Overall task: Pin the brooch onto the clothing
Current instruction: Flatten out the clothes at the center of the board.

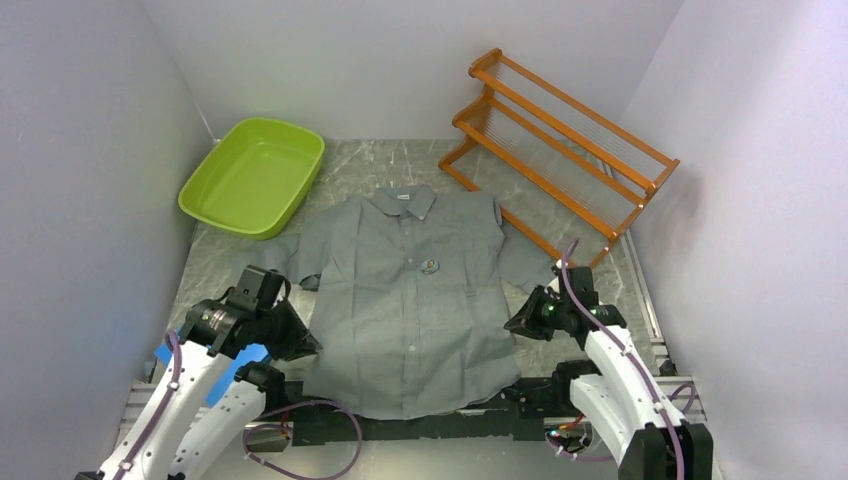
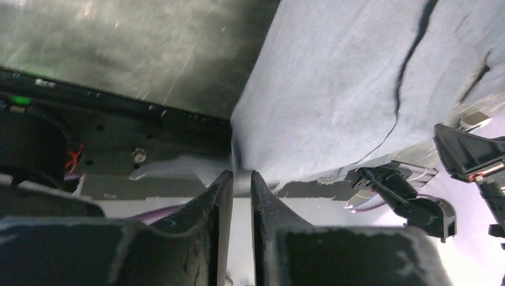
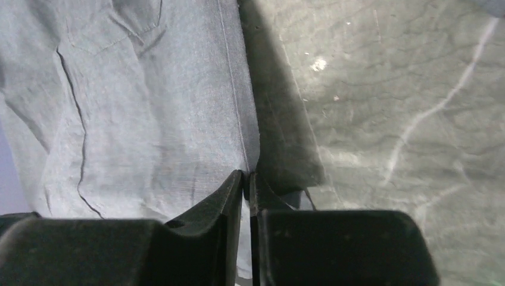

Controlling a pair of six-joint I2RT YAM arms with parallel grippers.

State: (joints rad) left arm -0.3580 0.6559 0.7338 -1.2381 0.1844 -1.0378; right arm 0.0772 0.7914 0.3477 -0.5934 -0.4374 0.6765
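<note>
On the chest of the grey short-sleeved button-up shirt (image 1: 400, 330), a small round pale brooch (image 1: 429, 266) is seen. That shirt's two side edges are pinched between the all-but-closed jaws of the left gripper (image 2: 237, 179) and right gripper (image 3: 246, 177), probably so the cloth is held flat and taut. Nothing can be read on the brooch or collar label (image 1: 403, 197).

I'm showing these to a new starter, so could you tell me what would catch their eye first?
A grey shirt lies flat mid-table with a round brooch on its chest. The left gripper and right gripper each pinch a side edge. Behind sit a lime-green tub, far left, and an orange rack, far right.
</note>
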